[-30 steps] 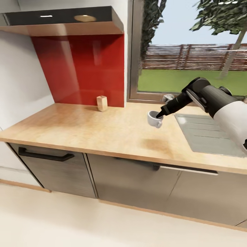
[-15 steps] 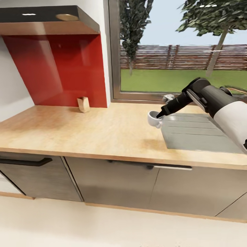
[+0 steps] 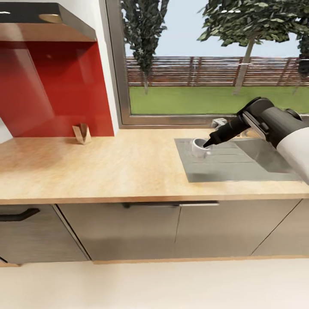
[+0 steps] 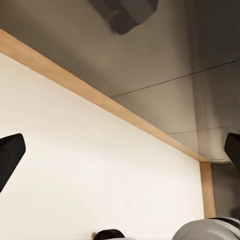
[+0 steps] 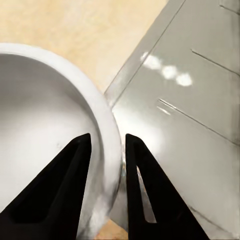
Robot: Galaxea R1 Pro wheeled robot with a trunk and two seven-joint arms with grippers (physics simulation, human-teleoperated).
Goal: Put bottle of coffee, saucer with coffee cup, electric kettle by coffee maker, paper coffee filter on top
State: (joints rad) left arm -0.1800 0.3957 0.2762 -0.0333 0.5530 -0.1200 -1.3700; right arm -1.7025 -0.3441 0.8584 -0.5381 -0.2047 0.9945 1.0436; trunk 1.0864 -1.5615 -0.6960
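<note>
right end effector (image 3: pixel 209 144) pinching, arm outstretched

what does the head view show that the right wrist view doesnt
Head view alone: the window, the red wall panel, a small wooden block, the cabinet fronts and the right arm.
Right wrist view alone: the two fingers pinching the cup's rim, one inside, one outside.
Both: the white cup, the wooden counter and the grey sink drainboard.

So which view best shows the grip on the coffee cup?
The right wrist view: the right gripper pinches the coffee cup rim, one finger inside, one outside. The head view shows the cup small; the left wrist view faces cabinets.
</note>
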